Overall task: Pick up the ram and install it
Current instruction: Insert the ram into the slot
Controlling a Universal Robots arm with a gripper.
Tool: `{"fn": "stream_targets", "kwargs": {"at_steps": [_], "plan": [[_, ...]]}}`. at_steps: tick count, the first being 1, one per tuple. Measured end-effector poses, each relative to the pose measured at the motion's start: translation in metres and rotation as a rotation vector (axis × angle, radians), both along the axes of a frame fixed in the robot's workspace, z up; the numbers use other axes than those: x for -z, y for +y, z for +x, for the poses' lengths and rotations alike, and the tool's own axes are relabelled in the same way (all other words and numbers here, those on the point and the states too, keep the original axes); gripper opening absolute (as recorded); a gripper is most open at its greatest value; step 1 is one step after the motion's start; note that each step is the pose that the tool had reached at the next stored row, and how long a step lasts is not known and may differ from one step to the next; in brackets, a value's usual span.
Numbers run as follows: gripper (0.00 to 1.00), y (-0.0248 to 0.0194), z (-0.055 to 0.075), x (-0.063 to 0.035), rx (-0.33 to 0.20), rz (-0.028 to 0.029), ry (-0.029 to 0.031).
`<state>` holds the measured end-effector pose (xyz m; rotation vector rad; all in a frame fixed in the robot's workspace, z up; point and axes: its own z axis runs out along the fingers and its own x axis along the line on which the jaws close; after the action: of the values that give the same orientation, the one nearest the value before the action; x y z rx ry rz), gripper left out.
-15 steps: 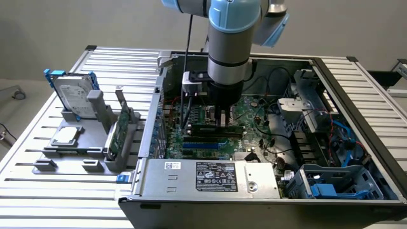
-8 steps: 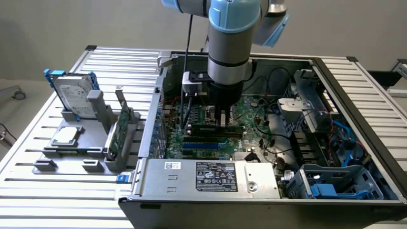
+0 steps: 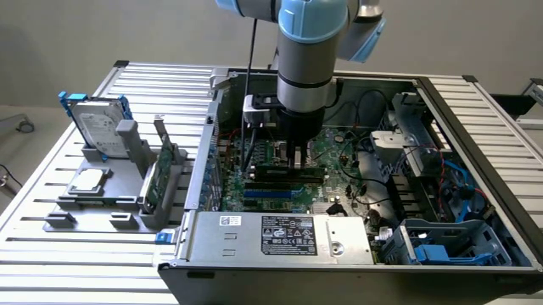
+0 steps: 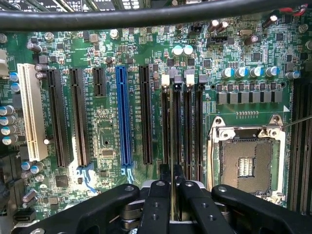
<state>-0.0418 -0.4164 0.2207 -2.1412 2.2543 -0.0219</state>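
The black two-fingered hand point(image 3: 295, 166) is down inside the open grey computer case point(image 3: 475, 127), right over the green motherboard point(image 4: 107, 126). It is nearly closed, its fingers point(image 4: 157, 204) pinched on a thin edge-on board between them: the ram point(image 4: 173, 178), a long narrow green circuit-board stick seen end-on in the wrist view. In the exterior view the ram point(image 3: 288, 170) shows as a dark strip lying across directly under the fingertips, level with the slots.

Pick-up is done, judging by the grip. The stick sits in line with one of the black memory slots point(image 4: 176, 126) straight ahead of the hand, beside the empty silver CPU socket point(image 4: 246, 163). It looks lowered onto or into the slot; can't tell whether it is fully seated or whether the white latches point(image 4: 176, 78) at the far end of the slots have snapped shut. Install looks under way, not confirmed finished; the hand has not let go.

Off to the side of the hand, outside the case, a grey parts holder point(image 3: 110, 190) on the slatted metal worktop point(image 3: 51, 248) carries a silver hard drive with blue rails point(image 3: 95, 121) and a green expansion card point(image 3: 161, 168), both untouched.
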Motion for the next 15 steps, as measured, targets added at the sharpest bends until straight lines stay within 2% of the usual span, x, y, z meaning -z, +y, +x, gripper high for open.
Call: {"fn": "stream_targets", "kwargs": {"at_steps": [7,15], "plan": [[0.14,-0.0016,0.0000,0.0001,0.000,0.0001,-0.0003],[0.14,-0.0025,0.0000,0.0005,0.000,0.0000,-0.0043]]}}
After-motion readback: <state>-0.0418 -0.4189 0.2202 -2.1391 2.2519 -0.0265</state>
